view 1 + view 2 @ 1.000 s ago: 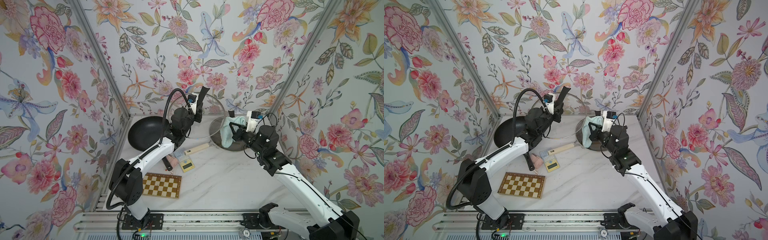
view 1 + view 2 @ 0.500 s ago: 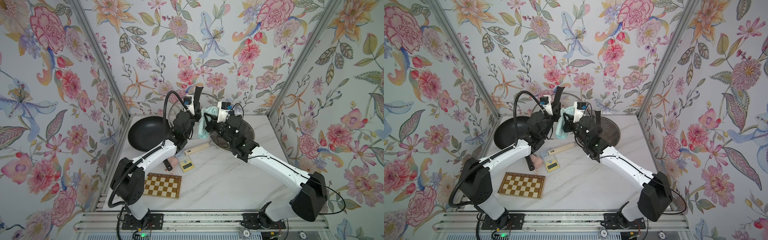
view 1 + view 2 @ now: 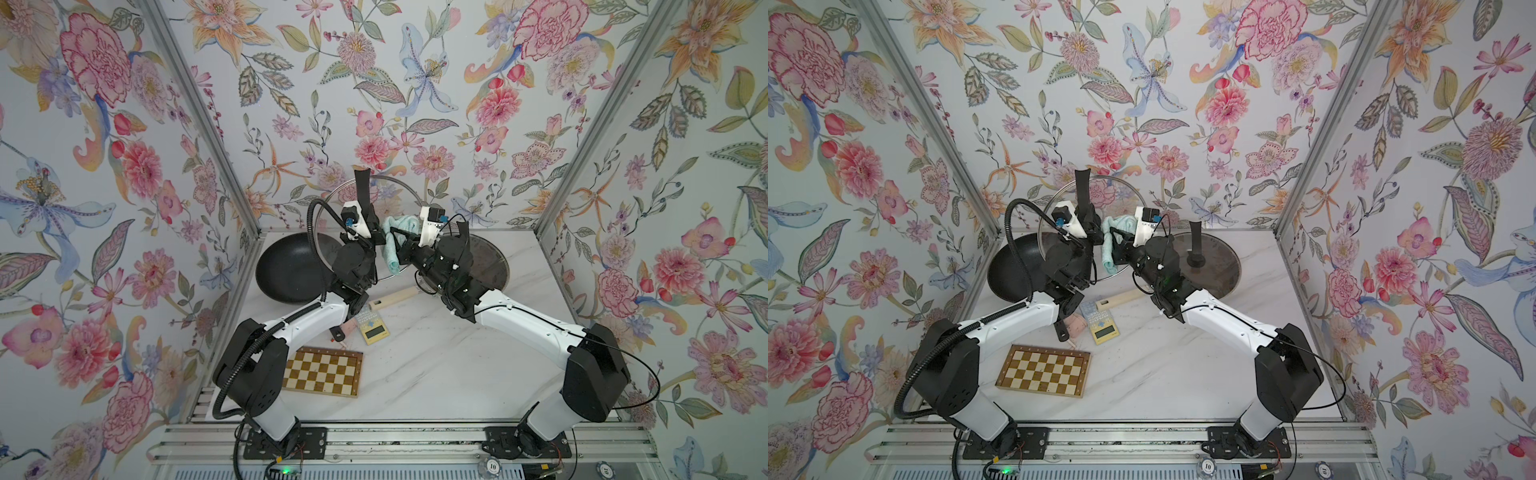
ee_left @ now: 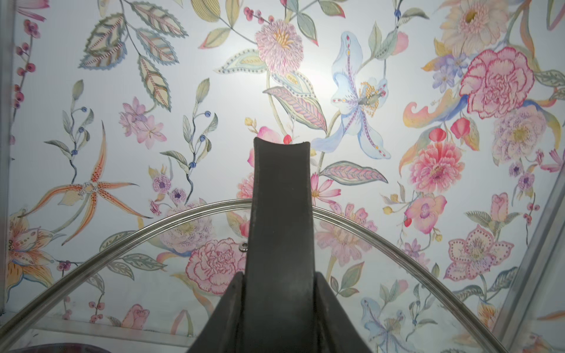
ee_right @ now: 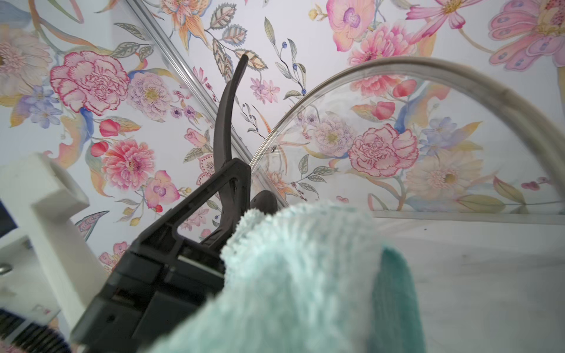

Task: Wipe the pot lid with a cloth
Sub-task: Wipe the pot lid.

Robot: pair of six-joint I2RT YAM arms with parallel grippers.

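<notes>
Left gripper (image 4: 279, 308) is clamped on the black handle (image 4: 279, 214) of the pot lid (image 4: 382, 275). The glass disc stands on edge in the air, above the black pan (image 3: 286, 270) and a little to the pan's right, close to the back wall. Right gripper (image 3: 401, 249) reaches in from the side farther from the pan, jaws pressed together on a bunched fold of the cloth (image 5: 299, 275). The cloth sits at the glass face turned away from the pan; whether it presses or only brushes, I cannot tell.

What worries me is that one narrow hold on the handle. A firm push on the glass away from that handle would likely lever the lid round in the jaws. If it slips, it drops toward the pan's rim or the marble beside it, and glass would not take that kindly.

The two wrists are also very near each other, so a wide stroke toward the pan could knock them together. A loose tail of cloth hangs below the pinch and could snag on the steel rim and drag free. A second lid (image 3: 486, 262) lies flat well to the pan's right, under the right arm's path
</notes>
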